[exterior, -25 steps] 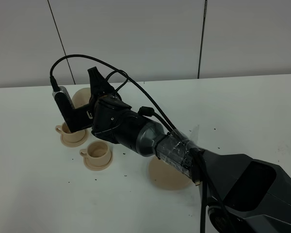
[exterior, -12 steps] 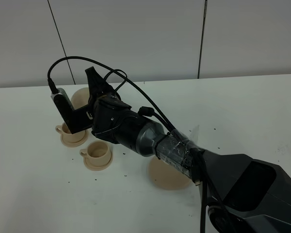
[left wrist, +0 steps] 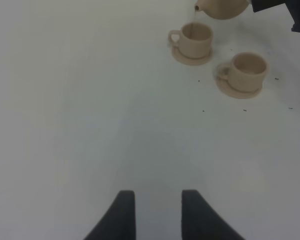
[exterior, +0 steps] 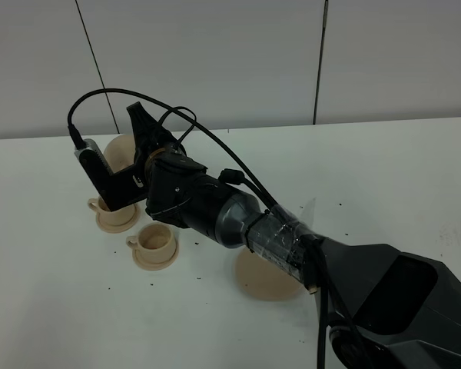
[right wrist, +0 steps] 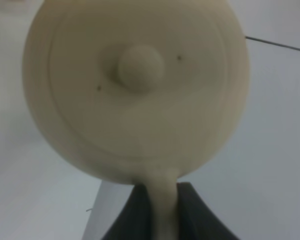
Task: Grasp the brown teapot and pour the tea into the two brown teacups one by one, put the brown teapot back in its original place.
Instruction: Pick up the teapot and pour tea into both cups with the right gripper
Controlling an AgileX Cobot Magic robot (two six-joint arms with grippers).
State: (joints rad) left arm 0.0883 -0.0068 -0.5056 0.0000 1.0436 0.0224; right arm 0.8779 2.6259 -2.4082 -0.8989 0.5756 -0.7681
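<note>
The brown teapot (exterior: 120, 151) hangs tilted above the table, mostly hidden behind my right gripper (exterior: 140, 132), which has reached across to the left side. In the right wrist view the lid of the teapot (right wrist: 136, 85) faces the camera and the right gripper (right wrist: 160, 216) is shut on its loop handle. The spout of the teapot (left wrist: 221, 8) sits just above the farther teacup (left wrist: 195, 37) (exterior: 110, 211). Beside it stands the nearer teacup (left wrist: 248, 69) (exterior: 155, 243) on its small saucer. The wide saucer (exterior: 263, 283) lies bare, partly under my right arm. Far from the cups, my left gripper (left wrist: 157, 202) is open over bare table.
Small dark specks dot the white table (exterior: 384, 177) around the cups. A grey panelled wall (exterior: 238, 61) rises behind the table's far edge. My right arm (exterior: 292, 246) and its cables span the middle of the table.
My right wrist has rolled further, swinging its camera block to the left and tipping the teapot more over the farther cup. The cups and saucers have not moved.
</note>
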